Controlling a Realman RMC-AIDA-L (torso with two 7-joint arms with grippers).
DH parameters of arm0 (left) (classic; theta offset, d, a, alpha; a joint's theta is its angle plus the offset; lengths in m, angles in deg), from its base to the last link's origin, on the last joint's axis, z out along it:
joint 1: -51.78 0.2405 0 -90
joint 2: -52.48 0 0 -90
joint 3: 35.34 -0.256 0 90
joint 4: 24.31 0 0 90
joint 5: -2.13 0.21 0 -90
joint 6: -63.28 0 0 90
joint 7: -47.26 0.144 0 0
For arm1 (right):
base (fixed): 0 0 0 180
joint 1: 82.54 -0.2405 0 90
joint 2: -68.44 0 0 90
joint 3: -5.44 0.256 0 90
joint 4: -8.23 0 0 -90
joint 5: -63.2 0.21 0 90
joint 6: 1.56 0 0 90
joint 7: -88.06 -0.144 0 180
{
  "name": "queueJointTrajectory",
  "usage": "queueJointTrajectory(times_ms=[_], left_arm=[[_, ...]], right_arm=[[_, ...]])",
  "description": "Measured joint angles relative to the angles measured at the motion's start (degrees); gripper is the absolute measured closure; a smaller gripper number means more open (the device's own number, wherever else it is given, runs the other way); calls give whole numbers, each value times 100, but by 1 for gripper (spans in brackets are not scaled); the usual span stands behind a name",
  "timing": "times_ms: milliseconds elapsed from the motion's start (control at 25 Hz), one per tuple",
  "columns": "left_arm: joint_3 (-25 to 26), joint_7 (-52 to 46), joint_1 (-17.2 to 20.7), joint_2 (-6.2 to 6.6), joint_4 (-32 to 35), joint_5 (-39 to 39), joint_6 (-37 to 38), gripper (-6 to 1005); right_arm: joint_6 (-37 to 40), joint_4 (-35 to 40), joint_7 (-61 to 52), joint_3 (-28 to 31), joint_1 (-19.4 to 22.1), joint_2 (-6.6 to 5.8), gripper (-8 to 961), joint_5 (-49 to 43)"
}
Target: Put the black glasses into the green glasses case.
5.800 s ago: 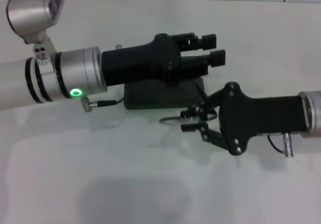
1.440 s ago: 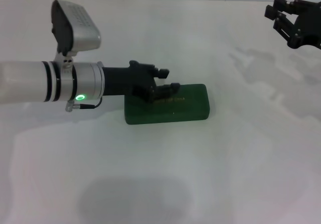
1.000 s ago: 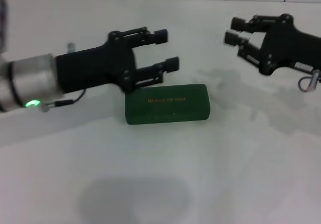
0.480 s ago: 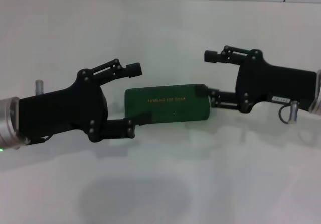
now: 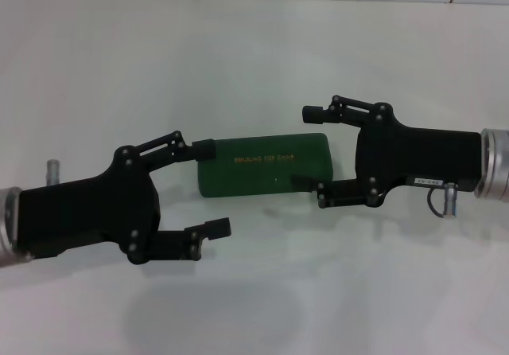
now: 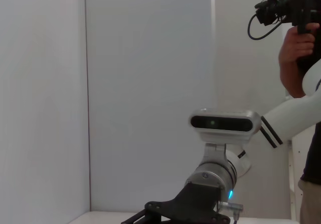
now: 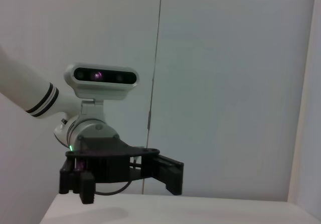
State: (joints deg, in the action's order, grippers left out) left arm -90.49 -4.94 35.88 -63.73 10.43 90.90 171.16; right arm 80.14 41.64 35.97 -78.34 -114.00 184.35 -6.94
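Note:
The green glasses case (image 5: 266, 164) lies shut on the white table, gold lettering on its lid. The black glasses are out of view. My left gripper (image 5: 211, 189) is open just left of the case; one fingertip (image 5: 205, 150) shows at the case's left end and the other is nearer the table's front. My right gripper (image 5: 316, 155) is open at the case's right end, one finger behind the case's far corner and one in front of its near edge. Both grippers are empty.
The white table (image 5: 262, 291) runs back to a tiled wall. The left wrist view shows my right arm (image 6: 215, 176) and a person (image 6: 301, 43) holding a camera. The right wrist view shows my left arm (image 7: 95, 133).
The case's lid went from open to shut. My left gripper has drawn back off the case to its left side. My right gripper has come in from the far right to the case's right end.

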Motion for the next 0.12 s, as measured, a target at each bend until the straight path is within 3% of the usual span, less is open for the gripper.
queueJointTrajectory(times_ms=[120], left_arm=[[-2,23,18,5,1,5,24,115]], right_arm=[[-3,-1,28,-7,3,2,100,0]])
